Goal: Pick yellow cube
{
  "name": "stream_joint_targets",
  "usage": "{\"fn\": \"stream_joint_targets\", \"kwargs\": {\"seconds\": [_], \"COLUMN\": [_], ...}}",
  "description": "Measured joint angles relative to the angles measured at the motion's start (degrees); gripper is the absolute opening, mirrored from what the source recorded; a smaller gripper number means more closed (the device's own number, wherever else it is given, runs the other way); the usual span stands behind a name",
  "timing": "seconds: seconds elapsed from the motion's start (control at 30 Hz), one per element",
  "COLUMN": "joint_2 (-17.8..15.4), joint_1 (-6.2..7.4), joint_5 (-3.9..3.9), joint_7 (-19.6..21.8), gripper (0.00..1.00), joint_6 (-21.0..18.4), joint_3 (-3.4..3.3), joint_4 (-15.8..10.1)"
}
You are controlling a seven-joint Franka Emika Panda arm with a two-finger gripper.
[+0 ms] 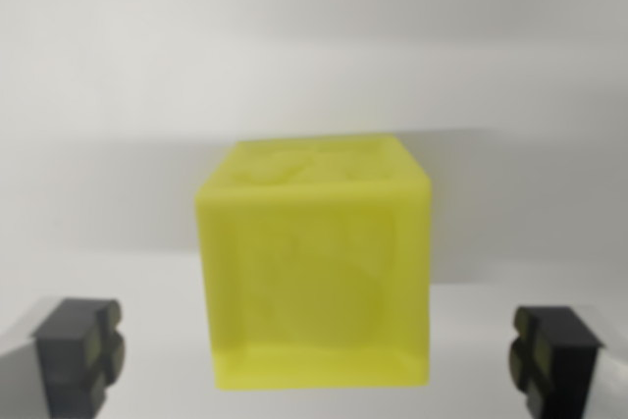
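1. Two dark fingertips point(78, 355) sit nearest the lens, one in each bottom corner of the wrist view; the second is at the wrist view's right.
2. They are the tips of the gripper point(316, 358), its jaws spread wide, almost the full breadth of the picture, and gripping nothing.
3. Each fingertip looks black with a faint olive tint on the inner pad, and both are out of focus.
4. Between the fingers, but farther from the camera, stands the yellow cube point(316, 272), upright on the pale surface point(137, 272).
5. Clear gaps separate the cube's sides from both fingertips; it touches neither.
6. Its front face is a translucent lime yellow, its top face paler, with a soft raised or moulded pattern that is too blurred to read.
7. No lettering, label or brand mark can be made out on the cube or on the fingers.
8. Behind the cube a grey band of shadow crosses the white backdrop point(314, 36).
9. Nothing here holds or contains anything; the cube looks solid and closed.
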Motion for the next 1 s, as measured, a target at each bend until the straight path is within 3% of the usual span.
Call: {"fn": "stream_joint_targets", "kwargs": {"seconds": [0.67, 0.7, 1.0], "joint_2": [7.63, 7.69, 5.51], "joint_1": [0.32, 0.42, 0.42], "joint_5": [1.87, 2.05, 1.66], "joint_7": [-1.53, -1.67, -1.32], "gripper": [1.0, 0.0, 0.0], "joint_6": [5.71, 5.75, 4.22], "joint_3": [0.04, -0.02, -0.12], "joint_4": [1.89, 1.92, 1.31]}}
